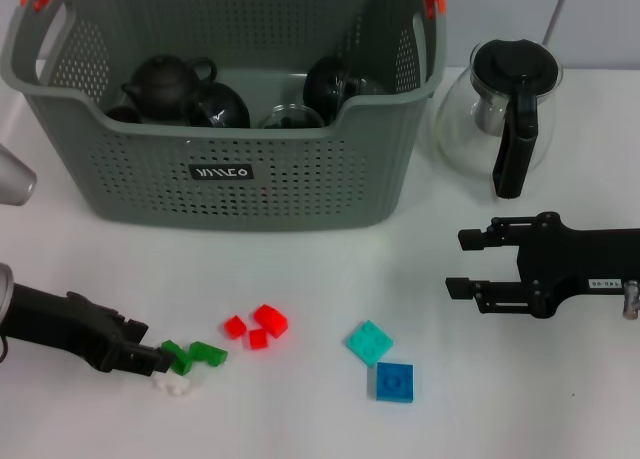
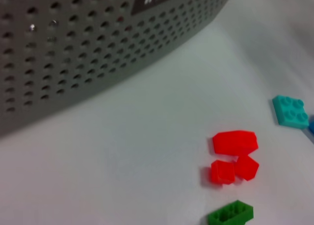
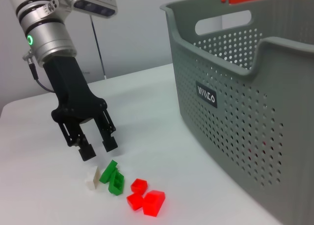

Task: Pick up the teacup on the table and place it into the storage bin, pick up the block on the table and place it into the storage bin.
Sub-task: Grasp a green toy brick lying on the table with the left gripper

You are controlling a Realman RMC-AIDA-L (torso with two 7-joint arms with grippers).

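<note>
Block step: left gripper (image 3: 98, 149), jaws apart and empty, is hovering just by the green blocks (image 1: 195, 355), in front of the bin (image 1: 240, 194). Next it needs lowering over one and closing. Right gripper (image 1: 465, 264), open, is idling right of the bin. Teacups look binned.

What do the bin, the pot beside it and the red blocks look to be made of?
The bin: grey moulded plastic, matte, judging by its even perforations and rounded rim. The pot: clear glass body, since the table shows through it, with a glossy black handle and lid, probably plastic. The red blocks: hard, slightly shiny plastic with sharp moulded edges, likely toy bricks.
</note>
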